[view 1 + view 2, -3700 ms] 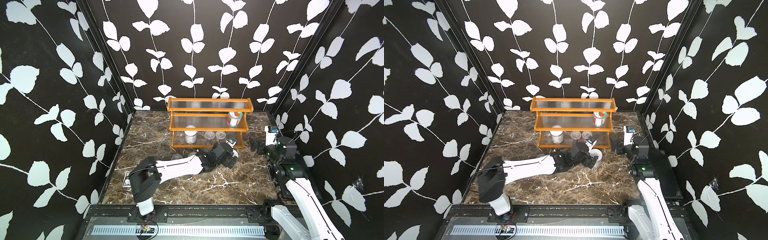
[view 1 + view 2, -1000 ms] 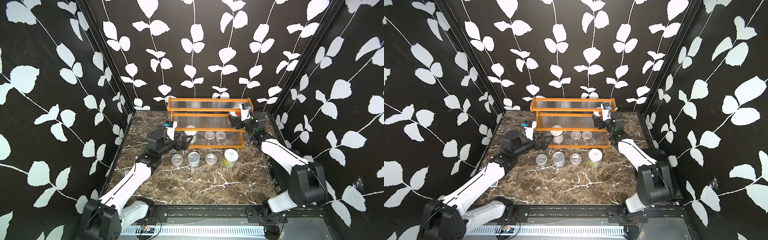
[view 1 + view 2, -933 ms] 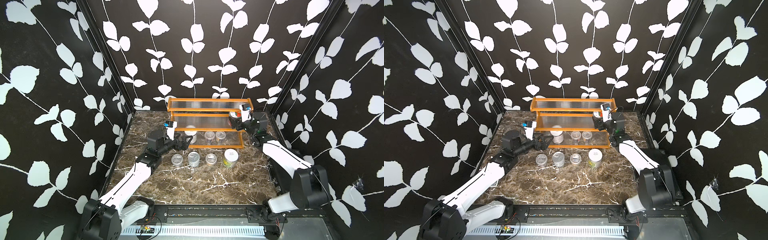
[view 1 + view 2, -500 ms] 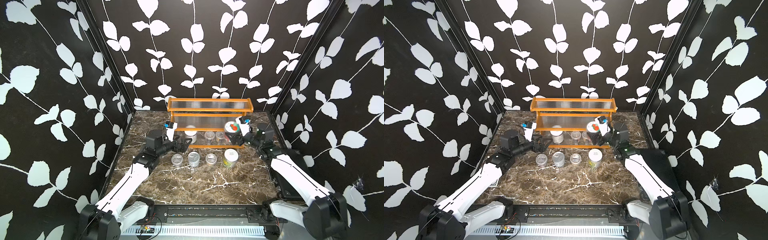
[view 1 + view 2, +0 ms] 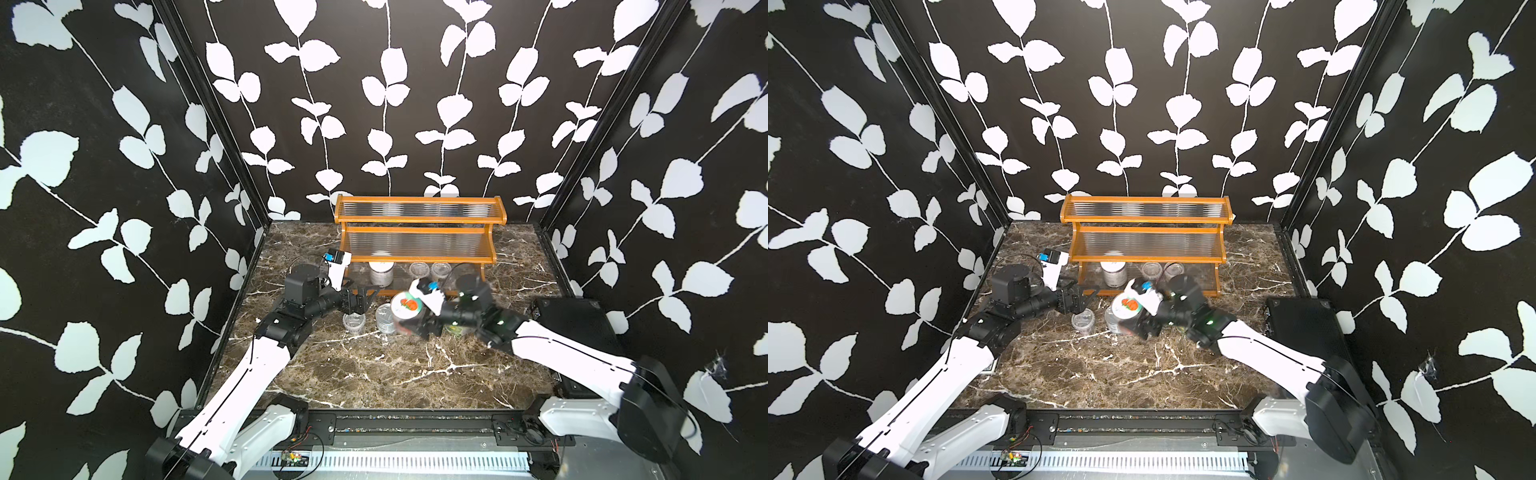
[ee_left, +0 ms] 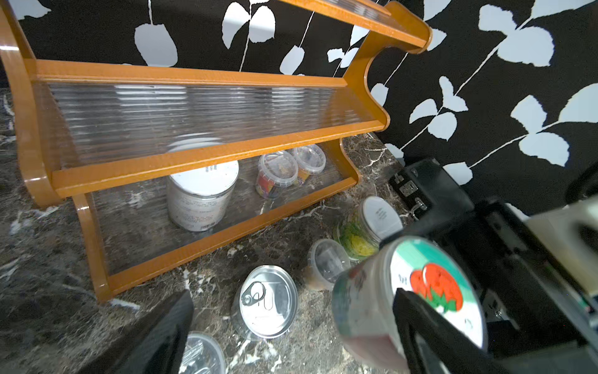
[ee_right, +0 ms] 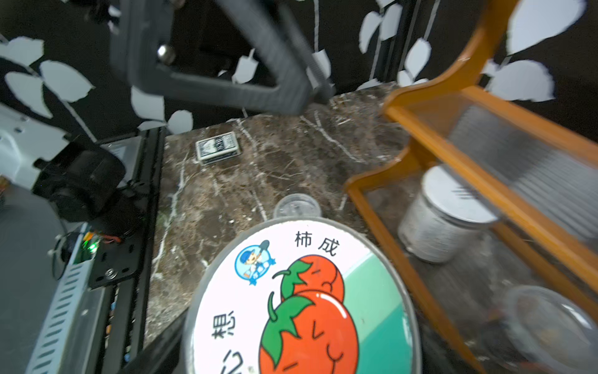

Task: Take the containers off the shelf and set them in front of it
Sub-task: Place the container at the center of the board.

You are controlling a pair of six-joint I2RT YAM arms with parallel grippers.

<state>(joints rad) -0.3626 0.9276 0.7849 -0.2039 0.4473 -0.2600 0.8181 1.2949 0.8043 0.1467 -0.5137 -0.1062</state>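
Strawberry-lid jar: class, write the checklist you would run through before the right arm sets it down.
1. Grip: right tool holds the jar: ok.
2. Clearance: jar is off the shelf, in front of it: ok.
3. Landing spot: bare table under the jar: cannot tell; tin can and small cup stand close.
4. Other arm: left tool open, apart from the jar: ok.
5. Shelf emptied: not ok; white-lid jar and two cups stand on its bottom tier.

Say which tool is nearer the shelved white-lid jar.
Left. The left tool hangs open just before the white-lid jar; the right tool, farther out, holds the strawberry-lid jar.
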